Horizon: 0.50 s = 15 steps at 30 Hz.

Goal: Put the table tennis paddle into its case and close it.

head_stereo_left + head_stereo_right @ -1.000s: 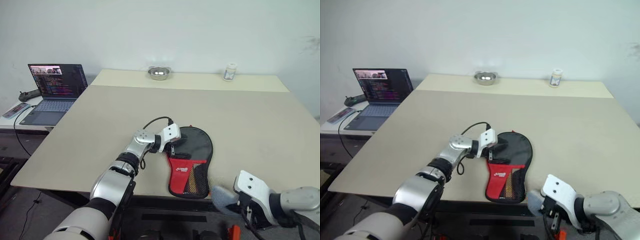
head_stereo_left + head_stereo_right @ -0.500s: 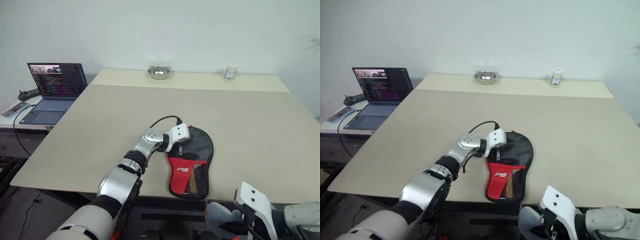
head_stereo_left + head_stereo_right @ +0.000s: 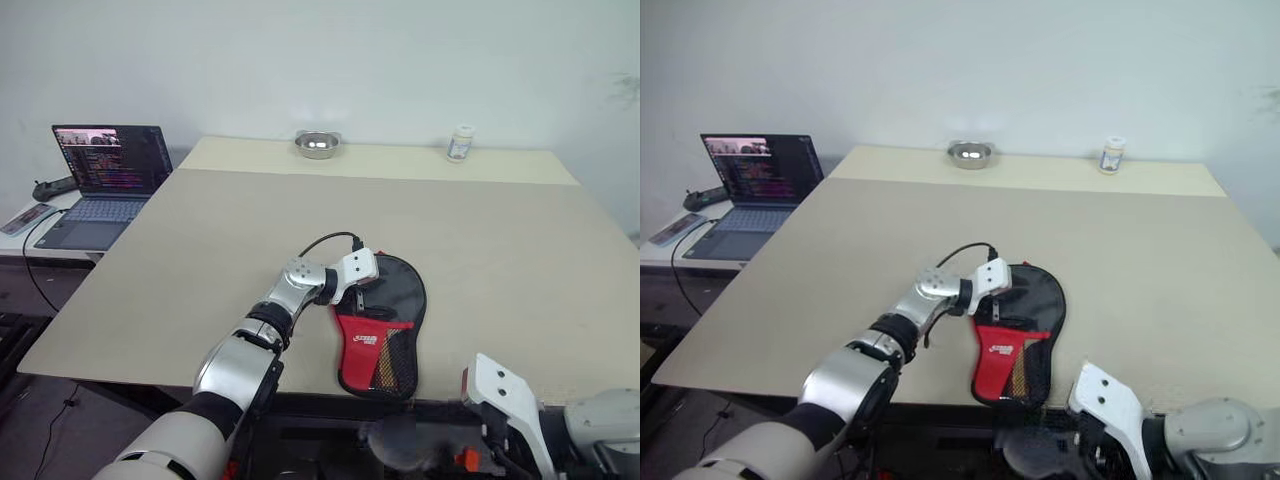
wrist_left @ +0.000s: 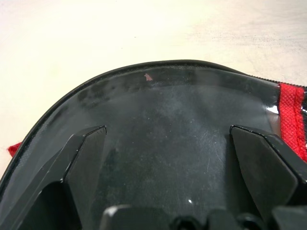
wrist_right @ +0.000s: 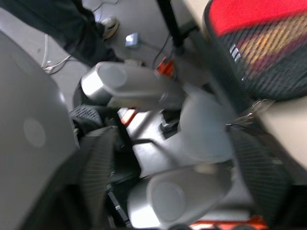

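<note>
jaws wide over lengthwise case (image 3: 382,325)

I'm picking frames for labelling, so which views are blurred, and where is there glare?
Right wrist view: motion-smeared throughout, the case's mesh end streaked. Left wrist view: sharp; the clear pocket of the case carries dull sheen and scuffs between the left gripper's open fingers. Eye views: evenly lit and crisp on the table; the right gripper at the near edge is blurred.

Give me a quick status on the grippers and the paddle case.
Left gripper open, over the clear panel of the case. Right gripper open, below the table edge, holding nothing. Nothing in the way near the case.
</note>
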{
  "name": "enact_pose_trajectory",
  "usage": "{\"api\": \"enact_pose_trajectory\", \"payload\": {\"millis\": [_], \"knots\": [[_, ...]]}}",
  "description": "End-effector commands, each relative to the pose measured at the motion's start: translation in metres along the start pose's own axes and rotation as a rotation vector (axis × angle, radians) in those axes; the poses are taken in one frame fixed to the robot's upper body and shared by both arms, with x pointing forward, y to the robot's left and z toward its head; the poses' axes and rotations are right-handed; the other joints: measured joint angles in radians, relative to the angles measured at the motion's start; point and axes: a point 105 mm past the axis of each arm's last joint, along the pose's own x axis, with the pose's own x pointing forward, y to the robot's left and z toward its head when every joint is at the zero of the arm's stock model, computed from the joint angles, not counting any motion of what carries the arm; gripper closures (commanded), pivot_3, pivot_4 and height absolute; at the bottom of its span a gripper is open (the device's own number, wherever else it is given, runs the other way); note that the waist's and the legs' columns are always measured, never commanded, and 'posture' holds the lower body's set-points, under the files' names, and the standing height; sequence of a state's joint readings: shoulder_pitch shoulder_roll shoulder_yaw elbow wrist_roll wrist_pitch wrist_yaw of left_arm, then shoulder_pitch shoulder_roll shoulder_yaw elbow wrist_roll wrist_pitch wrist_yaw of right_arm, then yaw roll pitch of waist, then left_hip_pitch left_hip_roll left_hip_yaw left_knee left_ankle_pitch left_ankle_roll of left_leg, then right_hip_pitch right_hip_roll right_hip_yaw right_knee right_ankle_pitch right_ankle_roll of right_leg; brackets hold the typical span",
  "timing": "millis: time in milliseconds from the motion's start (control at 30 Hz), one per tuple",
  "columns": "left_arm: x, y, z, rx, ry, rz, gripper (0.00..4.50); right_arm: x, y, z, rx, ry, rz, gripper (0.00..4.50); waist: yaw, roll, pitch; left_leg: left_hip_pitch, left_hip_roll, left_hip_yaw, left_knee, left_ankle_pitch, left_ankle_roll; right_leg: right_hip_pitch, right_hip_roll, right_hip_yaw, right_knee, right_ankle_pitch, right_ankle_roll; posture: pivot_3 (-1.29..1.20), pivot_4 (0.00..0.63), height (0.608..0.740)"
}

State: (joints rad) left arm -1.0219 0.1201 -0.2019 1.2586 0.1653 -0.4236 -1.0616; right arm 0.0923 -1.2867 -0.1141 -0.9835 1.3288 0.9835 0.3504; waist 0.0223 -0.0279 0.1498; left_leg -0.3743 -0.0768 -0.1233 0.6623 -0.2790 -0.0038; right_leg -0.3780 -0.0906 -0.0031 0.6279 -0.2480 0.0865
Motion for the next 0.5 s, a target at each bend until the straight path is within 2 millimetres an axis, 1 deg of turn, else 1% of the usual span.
{"api": "enact_pose_trajectory", "payload": {"millis": [33, 133, 200, 267, 300, 367, 433, 500], "knots": [[-0.007, -0.018, -0.032, -0.068, 0.075, -0.047, 0.0, -0.011, -0.035, 0.024, -0.065, -0.111, -0.142, 0.04, -0.001, 0.0, 0.0, 0.0, 0.0, 0.0, 0.0, 0.0, 0.0, 0.0, 0.0, 0.0, 0.0, 0.0, 0.0, 0.0, 0.15, 0.74], [-0.014, -0.013, -0.018, -0.039, 0.0, -0.062, 0.0, -0.018, -0.071, 0.037, -0.109, -0.181, -0.274, 0.04, -0.004, 0.0, 0.0, 0.0, 0.001, 0.0, 0.0, 0.0, 0.0, -0.001, 0.0, -0.001, 0.0, 0.0, 0.0, 0.0, 0.15, 0.74], [-0.023, -0.002, -0.004, -0.038, -0.063, -0.045, 0.0, -0.021, -0.095, 0.046, -0.13, -0.254, -0.356, 0.04, -0.008, 0.001, 0.001, -0.001, 0.0, 0.0, -0.001, 0.0, 0.0, -0.002, 0.0, -0.001, 0.0, 0.0, 0.0, 0.0, 0.15, 0.74], [-0.031, 0.011, 0.008, -0.048, -0.114, 0.001, 0.0, -0.019, -0.11, 0.054, -0.131, -0.313, -0.379, 0.04, -0.011, 0.001, 0.002, -0.007, 0.0, 0.0, 0.0, 0.0, 0.0, -0.009, 0.001, 0.0, 0.002, 0.001, -0.002, 0.0, 0.15, 0.74], [-0.034, 0.015, 0.012, -0.05, -0.133, 0.015, 0.0, -0.018, -0.116, 0.056, -0.139, -0.334, -0.389, 0.04, -0.013, 0.002, 0.003, -0.009, 0.0, 0.0, 0.0, 0.0, 0.0, -0.011, 0.001, 0.0, 0.002, 0.004, -0.006, 0.0, 0.15, 0.74], [-0.044, 0.02, 0.019, -0.027, -0.166, 0.029, 0.0, -0.015, -0.136, 0.062, -0.15, -0.39, -0.441, 0.04, -0.018, 0.003, 0.007, -0.009, -0.001, -0.001, 0.0, 0.001, -0.001, -0.011, 0.001, 0.0, 0.003, 0.005, -0.007, 0.0, 0.15, 0.74], [-0.049, 0.022, 0.024, -0.015, -0.185, 0.031, 0.0, -0.012, -0.147, 0.064, -0.157, -0.414, -0.462, 0.04, -0.021, 0.004, 0.01, -0.01, -0.001, -0.001, 0.0, 0.001, -0.002, -0.013, 0.001, -0.001, 0.002, 0.005, -0.007, 0.0, 0.15, 0.74], [-0.067, 0.026, 0.028, 0.006, -0.211, 0.071, 0.0, -0.009, -0.163, 0.072, -0.216, -0.477, -0.501, 0.04, -0.023, 0.005, 0.01, -0.012, -0.002, -0.001, 0.0, 0.002, -0.004, -0.013, 0.0, -0.001, 0.001, 0.004, -0.007, 0.0, 0.15, 0.74]]}}
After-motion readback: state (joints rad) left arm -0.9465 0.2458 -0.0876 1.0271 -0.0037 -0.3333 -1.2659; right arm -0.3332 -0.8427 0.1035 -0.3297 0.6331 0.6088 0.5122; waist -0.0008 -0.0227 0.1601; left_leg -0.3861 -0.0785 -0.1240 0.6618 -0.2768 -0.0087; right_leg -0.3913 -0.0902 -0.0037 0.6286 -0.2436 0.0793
